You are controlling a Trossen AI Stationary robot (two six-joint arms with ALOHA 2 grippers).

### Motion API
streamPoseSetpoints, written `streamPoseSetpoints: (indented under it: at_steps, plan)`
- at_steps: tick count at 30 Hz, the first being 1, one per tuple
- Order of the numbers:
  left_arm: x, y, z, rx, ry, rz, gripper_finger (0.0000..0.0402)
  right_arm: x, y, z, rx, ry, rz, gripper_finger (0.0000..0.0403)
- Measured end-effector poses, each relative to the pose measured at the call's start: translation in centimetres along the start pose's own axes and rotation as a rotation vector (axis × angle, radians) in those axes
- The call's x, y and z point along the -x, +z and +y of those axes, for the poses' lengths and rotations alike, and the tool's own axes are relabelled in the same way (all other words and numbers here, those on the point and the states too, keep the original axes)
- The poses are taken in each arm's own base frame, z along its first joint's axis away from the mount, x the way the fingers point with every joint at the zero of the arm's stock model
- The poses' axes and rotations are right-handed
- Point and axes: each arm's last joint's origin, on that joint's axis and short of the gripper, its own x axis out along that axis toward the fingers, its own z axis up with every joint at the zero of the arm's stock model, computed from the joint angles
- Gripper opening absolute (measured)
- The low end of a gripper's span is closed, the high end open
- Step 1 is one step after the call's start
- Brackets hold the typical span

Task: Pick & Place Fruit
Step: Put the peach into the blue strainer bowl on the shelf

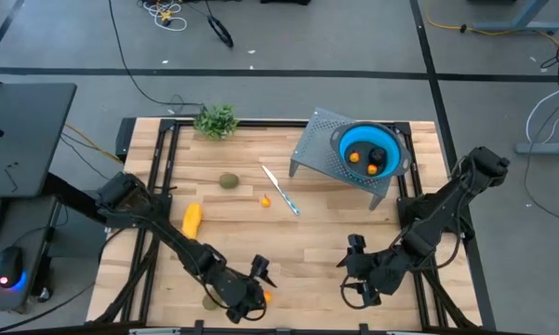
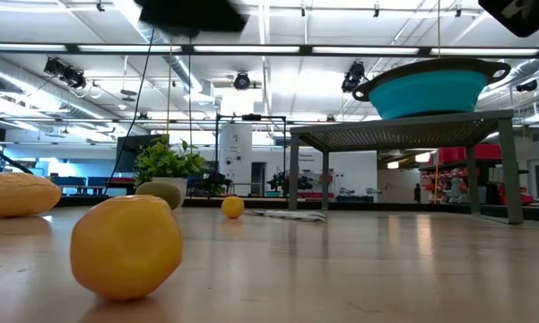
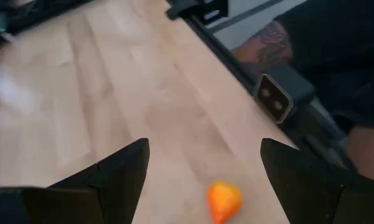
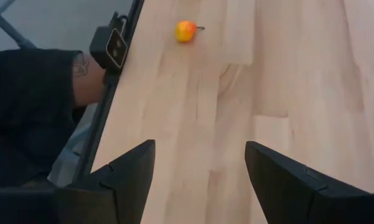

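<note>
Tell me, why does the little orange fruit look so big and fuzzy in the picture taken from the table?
In the low view, the small orange fruit sits right by the lens, so it looms large and soft-edged, while bright ceiling lights glare behind it. In the left wrist view, the same fruit shows between the open left gripper and looks a bit smeared too. The high view shows it tiny.

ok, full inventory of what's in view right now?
yellow oblong fruit: 1, yellow, left of centre
olive oval: 2, olive-brown, one beyond it; other by left arm, near edge
small orange fruit: 2, orange-red, mid-table; other at left gripper
bowl: 1, blue, on grey stand; holds two orange pieces, one dark
knife: 1, white blade, centre
sprig: 1, green, far edge
person: 1, dark sleeve, near edge
left gripper: open, near edge
right gripper: open, over bare wood
</note>
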Motion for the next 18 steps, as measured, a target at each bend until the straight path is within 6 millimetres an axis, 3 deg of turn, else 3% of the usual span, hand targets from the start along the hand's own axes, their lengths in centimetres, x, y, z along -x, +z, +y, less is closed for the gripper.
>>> streamPoseSetpoints:
  at_steps: [4, 18]
  plan:
    - [-1.5, -1.4, -0.5, 0.013, -0.043, 0.053, 0.0316, -0.4, -0.1, 0.6, -0.009, 0.015, -0.01, 0.0258]
    - [-3.2, -3.3, -0.9, 0.0, -0.042, 0.119, 0.0316, -0.8, -0.1, 1.0, -0.009, -0.013, -0.054, 0.0258]
